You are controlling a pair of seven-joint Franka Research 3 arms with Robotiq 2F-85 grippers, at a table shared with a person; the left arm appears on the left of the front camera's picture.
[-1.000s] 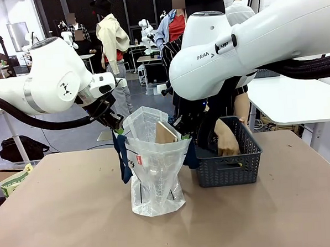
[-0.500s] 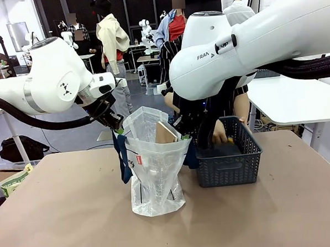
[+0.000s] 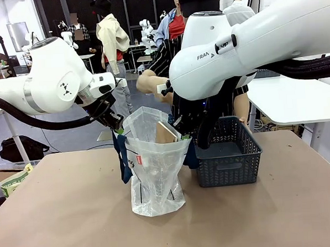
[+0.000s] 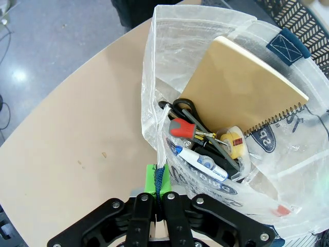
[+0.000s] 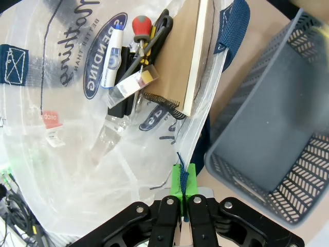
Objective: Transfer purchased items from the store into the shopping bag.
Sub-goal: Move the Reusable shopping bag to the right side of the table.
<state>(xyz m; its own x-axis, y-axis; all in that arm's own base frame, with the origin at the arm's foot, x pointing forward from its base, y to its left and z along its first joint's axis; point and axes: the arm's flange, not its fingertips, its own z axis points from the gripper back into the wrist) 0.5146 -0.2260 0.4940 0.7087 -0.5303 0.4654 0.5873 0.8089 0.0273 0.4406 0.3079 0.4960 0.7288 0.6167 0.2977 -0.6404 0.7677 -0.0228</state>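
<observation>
Front view: bright, even overhead room light. Faint soft shadow under the clear translucent plastic bag [image 3: 155,179] on the tan table [image 3: 59,217]. Highlights on the glossy white left arm shell [image 3: 57,79]. Room beyond the table's far edge dimmer. Wrist views: sheen on bag film, barrel distortion toward edges, centre sharp.

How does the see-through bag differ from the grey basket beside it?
The bag is clear, soft plastic; the basket is dark grey, stiff lattice. The bag holds a tan notebook, scissors and a screwdriver; the basket's visible floor is bare. The bag is held open by the left tool and right tool, both shut on its rim; the basket stands free. Both rest on the table, side by side.
</observation>
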